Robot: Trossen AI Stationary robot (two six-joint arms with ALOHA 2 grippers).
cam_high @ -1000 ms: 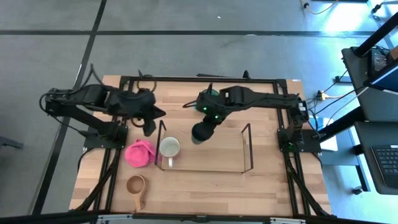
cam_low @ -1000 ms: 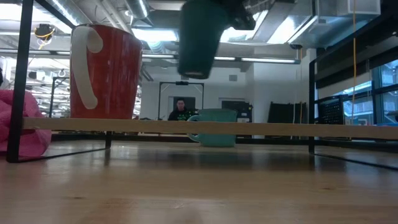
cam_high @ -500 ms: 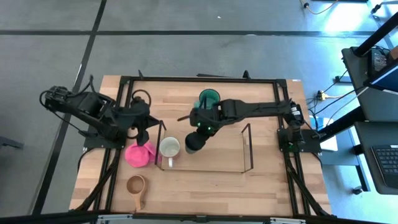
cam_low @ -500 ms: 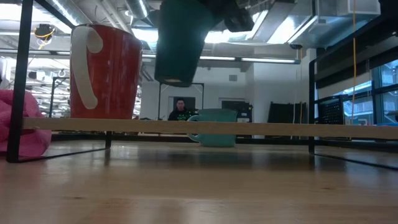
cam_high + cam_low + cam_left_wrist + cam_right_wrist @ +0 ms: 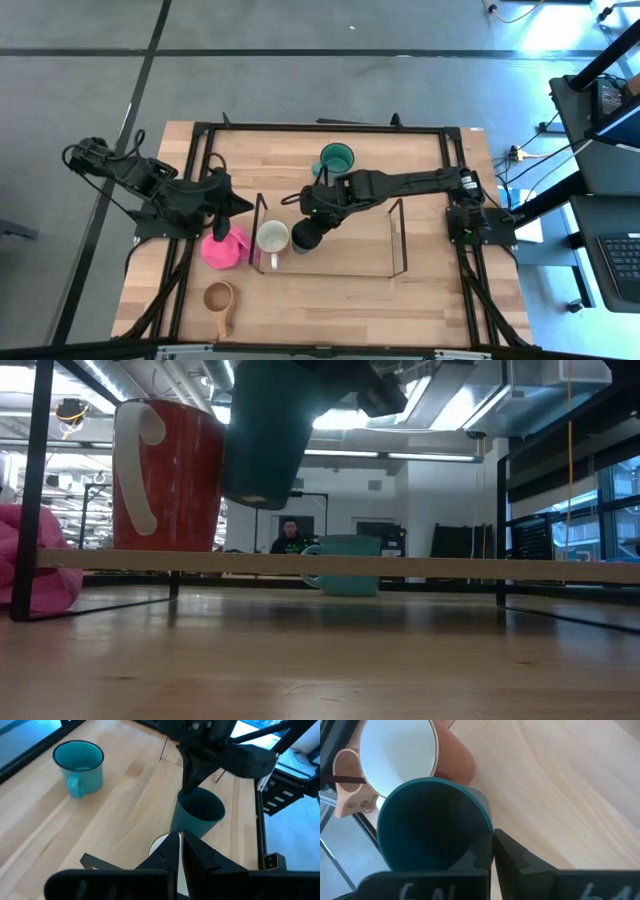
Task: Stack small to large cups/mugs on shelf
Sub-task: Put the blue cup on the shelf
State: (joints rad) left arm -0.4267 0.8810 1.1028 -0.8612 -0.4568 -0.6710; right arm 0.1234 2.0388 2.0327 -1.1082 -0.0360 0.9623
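Dark green cup (image 5: 306,237), gripped by the rim in our right end effector (image 5: 318,205), hangs tilted above the shelf (image 5: 398,236) beside the white-rimmed mug (image 5: 272,238); our left end effector (image 5: 238,205), fingers together, waits nearby.

The right arm reached from its base at the table's right edge leftward across the middle, its forearm nearly level and its wrist bent downward over the shelf's left part. The right pincer (image 5: 312,222) was closed on the rim of the small dark green cup (image 5: 306,236), one finger inside the wall and one outside, and held the cup tilted and clear of the shelf board. The left arm lay folded near its base at the table's left edge, its forearm pointing right. The left pincer (image 5: 232,207) hung high above the table, its two fingers (image 5: 167,855) pressed together with nothing between them.
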